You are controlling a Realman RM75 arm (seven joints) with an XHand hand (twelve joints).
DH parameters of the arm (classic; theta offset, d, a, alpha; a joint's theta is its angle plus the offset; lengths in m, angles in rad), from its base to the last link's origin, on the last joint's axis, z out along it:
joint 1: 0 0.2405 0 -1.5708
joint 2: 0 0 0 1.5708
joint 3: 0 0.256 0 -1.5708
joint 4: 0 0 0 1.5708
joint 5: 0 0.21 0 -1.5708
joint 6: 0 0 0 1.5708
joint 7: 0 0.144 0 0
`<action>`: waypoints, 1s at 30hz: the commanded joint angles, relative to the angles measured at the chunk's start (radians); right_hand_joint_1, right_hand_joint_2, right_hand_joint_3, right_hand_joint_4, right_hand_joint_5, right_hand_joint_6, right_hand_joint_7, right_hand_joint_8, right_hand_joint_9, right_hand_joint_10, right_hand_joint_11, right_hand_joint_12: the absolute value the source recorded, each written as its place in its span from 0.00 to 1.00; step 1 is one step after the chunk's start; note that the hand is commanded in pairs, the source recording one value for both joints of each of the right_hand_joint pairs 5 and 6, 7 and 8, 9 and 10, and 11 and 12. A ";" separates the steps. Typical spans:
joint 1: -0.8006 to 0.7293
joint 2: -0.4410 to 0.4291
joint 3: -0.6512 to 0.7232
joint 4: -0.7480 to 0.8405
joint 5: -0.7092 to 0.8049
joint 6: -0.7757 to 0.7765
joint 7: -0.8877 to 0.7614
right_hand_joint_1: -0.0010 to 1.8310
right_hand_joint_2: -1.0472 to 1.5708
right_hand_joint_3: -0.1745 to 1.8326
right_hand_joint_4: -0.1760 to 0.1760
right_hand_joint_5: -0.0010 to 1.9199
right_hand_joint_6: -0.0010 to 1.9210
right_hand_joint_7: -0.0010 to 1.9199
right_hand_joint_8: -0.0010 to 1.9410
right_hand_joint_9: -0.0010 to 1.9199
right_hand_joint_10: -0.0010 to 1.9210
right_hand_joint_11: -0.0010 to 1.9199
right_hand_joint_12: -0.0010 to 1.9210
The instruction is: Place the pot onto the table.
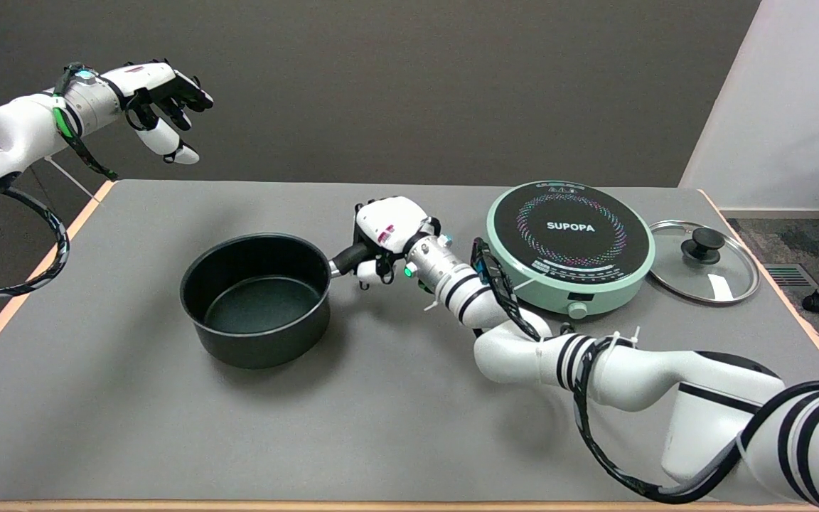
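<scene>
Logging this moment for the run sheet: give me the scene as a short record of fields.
pot: dark, empty, on the grey table, left of centre
pot handle: gripped by the right hand
induction cooker: mint green, bare top, right of the hand
glass lid: flat on the table, right of the cooker

Robot lab or office room, grey worktable, plain dark wall, carpet, chair castors at right
</scene>
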 commanded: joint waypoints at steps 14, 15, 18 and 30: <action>-0.019 -0.036 0.000 -0.074 -0.034 0.030 -0.002 0.50 0.86 0.50 0.38 0.98 0.98 0.98 0.97 0.98 0.98 0.98 0.98; -0.019 -0.036 0.000 -0.075 -0.034 0.035 -0.002 0.50 0.86 0.51 0.38 0.99 0.98 0.99 0.97 0.99 0.98 0.99 0.98; -0.016 -0.035 0.000 -0.076 -0.034 0.038 -0.002 0.50 0.85 0.53 0.49 0.98 0.98 0.98 0.97 0.98 0.98 0.98 0.98; -0.012 -0.030 0.007 -0.100 -0.098 0.037 -0.018 0.39 0.85 0.40 0.43 0.78 0.78 0.78 0.77 0.78 0.78 0.78 0.78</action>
